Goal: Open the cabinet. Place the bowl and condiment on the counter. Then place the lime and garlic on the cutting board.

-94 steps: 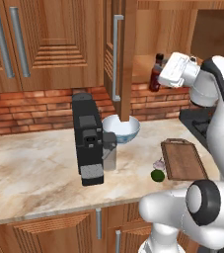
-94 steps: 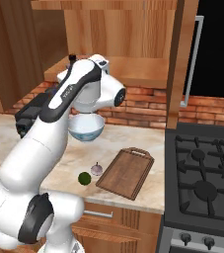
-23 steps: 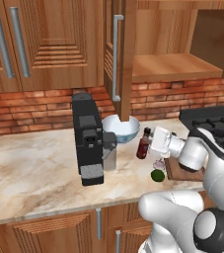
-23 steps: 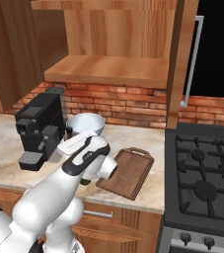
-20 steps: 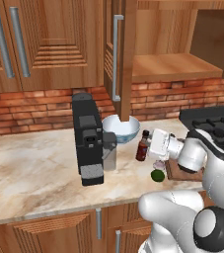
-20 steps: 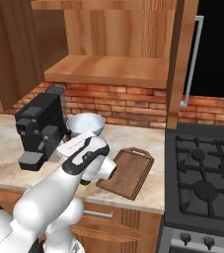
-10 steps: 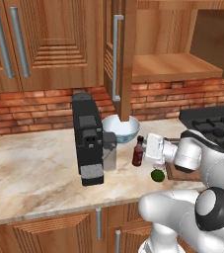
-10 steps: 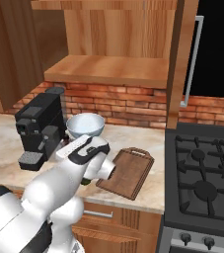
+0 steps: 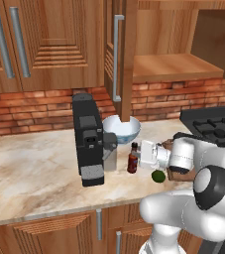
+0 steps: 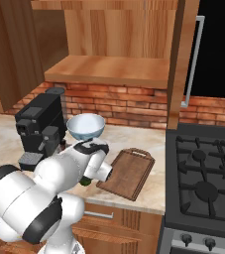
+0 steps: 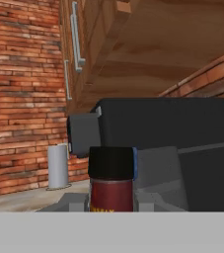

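Condiment bottle (image 9: 132,158) — dark-red glass, black cap

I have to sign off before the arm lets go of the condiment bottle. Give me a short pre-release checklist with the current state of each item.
1. Cabinet door open: ok.
2. Bowl on the counter, behind the bottle: ok.
3. Condiment bottle upright, over the counter beside the coffee machine: ok.
4. Bottle base resting on the counter: cannot tell; it looks down in the left base view, but contact is not clear.
5. Gripper open or shut on the bottle: cannot tell.
6. Lime on the cutting board: not ok; it lies on the counter beside it.
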